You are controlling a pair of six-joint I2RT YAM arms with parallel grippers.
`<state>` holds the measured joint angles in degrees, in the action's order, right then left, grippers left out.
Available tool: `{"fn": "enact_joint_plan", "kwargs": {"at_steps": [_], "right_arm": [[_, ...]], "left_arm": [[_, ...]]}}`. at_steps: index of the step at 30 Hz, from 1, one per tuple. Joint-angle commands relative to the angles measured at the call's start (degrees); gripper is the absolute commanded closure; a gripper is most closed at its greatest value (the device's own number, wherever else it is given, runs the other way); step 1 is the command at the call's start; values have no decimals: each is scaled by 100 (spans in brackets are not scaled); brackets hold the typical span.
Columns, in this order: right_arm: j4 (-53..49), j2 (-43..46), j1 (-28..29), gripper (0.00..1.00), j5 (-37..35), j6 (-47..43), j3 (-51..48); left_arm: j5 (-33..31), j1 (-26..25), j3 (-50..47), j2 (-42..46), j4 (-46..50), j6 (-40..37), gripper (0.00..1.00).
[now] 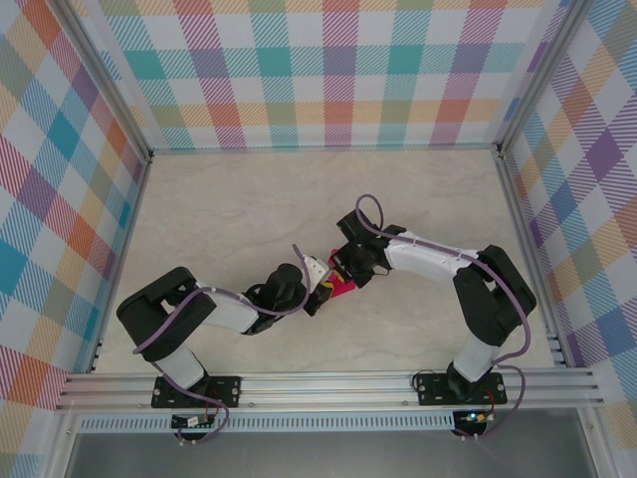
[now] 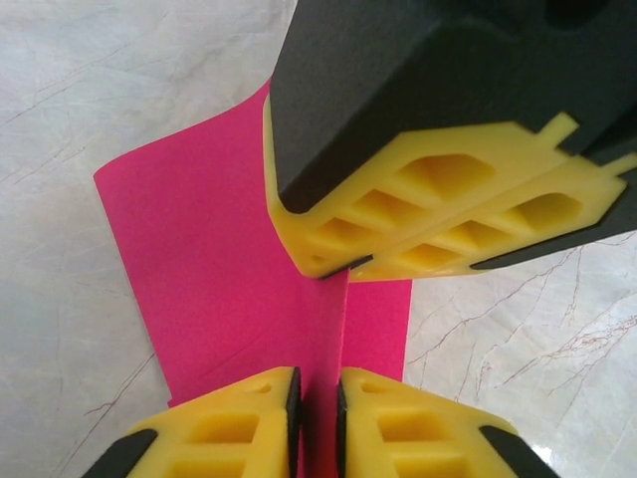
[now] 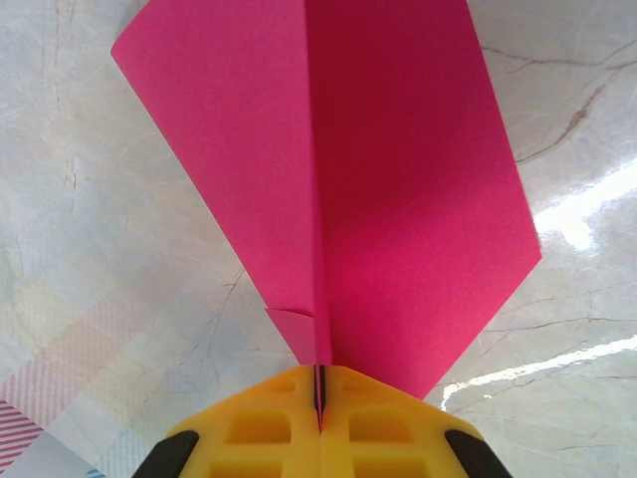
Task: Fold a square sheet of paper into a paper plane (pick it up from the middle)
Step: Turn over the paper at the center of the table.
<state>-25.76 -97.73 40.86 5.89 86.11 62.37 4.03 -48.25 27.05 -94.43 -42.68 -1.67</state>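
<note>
One sheet of pink paper is all I have to work with. It sits in the middle of the table, partly folded. A centre crease stands up as a ridge, and two slanted edges narrow toward a point at the end nearest the right gripper.

That gripper is fully closed, with the ridge nipped in the seam between its fingers. I take this to be an anchor that stops the crease springing flat and keeps both halves lined up.

The left gripper is beside it at the same end of the ridge, tips close to tips. Its jaws are drawn in to a narrow slot with the upright fold running through it. Pink fills that slot, but I cannot tell whether the black pads actually press the paper or only straddle it.

My reading is that the left is set there to take over or share the hold, so one gripper can pinch the crease while the other shapes it. I also cannot tell whether the flat sides of the paper rest on the table or hang just off it.

By count there is one sheet and no finished plane. There are two arms, the left arm and the right arm, meeting at mid-table. There are two grippers with two fingers each, and one raised crease shared between them.
</note>
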Motion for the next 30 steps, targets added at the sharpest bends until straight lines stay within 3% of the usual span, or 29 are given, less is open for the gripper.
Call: {"fn": "enact_joint_plan", "kwargs": {"at_steps": [1, 8, 12, 15, 22, 30], "right_arm": [[-31, -25, -22, 97, 183, -142, 111], [243, 291, -213, 52, 274, -771, -43], [638, 687, -337, 35, 254, -1505, -342], [989, 937, -419, 31, 364, -2069, -646], [1649, 1218, -474, 31, 710, -2936, -1244], [2420, 811, -474, 35, 1354, -3094, -1450]], "left_arm": [[62, -51, -6, -82, -233, 70, 85], [53, -50, -64, -126, -297, 393, 92], [29, -39, -171, -109, -391, 847, 92], [-52, -22, -251, -67, -442, 1262, 92], [-177, -2, -355, 143, -398, 2172, 92], [-393, 8, -480, 34, -625, 2771, 92]]}}
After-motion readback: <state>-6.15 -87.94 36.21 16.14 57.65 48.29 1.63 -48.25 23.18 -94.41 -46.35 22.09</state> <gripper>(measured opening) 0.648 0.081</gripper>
